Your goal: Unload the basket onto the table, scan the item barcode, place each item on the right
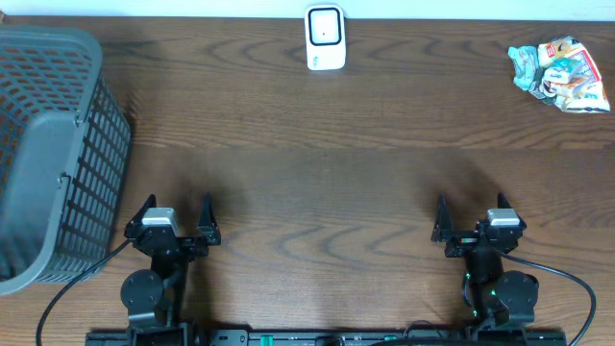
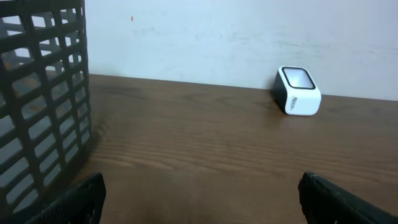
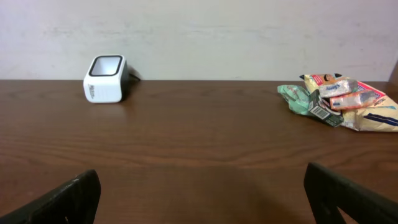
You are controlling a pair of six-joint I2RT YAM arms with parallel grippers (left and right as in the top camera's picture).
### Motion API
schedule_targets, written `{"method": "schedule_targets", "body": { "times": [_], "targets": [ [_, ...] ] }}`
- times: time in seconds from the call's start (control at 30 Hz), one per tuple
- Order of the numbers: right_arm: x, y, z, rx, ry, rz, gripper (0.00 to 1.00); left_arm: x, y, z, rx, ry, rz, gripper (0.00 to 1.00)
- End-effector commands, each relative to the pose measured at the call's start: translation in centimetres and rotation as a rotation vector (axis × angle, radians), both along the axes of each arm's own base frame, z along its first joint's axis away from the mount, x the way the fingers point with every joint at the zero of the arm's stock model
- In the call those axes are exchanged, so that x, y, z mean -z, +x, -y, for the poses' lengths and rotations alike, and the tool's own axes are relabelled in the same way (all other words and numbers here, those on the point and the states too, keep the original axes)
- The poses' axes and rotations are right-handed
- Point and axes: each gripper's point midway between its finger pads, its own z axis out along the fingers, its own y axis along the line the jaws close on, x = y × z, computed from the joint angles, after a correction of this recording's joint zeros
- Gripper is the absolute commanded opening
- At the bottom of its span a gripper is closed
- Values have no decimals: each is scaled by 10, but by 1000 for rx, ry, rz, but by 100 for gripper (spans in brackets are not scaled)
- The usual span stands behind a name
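Resting wide open, left gripper [image 1: 178,207] and right gripper [image 1: 471,207] face the scanner [image 1: 325,38]. Heaped, crinkly snack packets [image 1: 560,75] may slip, hiding barcodes.

One table [image 1: 317,173], four kinds of thing on or over it.

There is one grey slatted basket [image 1: 96,163], filling the left edge of the overhead frame. One white barcode scanner [image 1: 325,37] sits at top centre. At the upper right lies one heap of snack packets [image 1: 562,75]. At least three wrappers show in it: one green, one red and white, one yellow and blue. They overlap, so the exact number cannot be told. Along the bottom are two grippers, the left gripper [image 1: 179,204] at lower left and the right gripper [image 1: 471,204] at lower right.
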Motion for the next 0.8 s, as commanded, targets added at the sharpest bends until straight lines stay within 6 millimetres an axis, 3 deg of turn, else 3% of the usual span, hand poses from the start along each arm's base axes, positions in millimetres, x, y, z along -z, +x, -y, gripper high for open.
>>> {"method": "schedule_targets", "body": {
  "times": [0.0,0.4,0.77],
  "targets": [
    [1,0,1,7,10,0,99,16,-1,7,29,6,-48,98],
    [1,0,1,7,10,0,99,16,-1,11,52,87,-45,98],
    [1,0,1,7,10,0,99,19,-1,-5,-41,98,-60,98]
  ]
}}
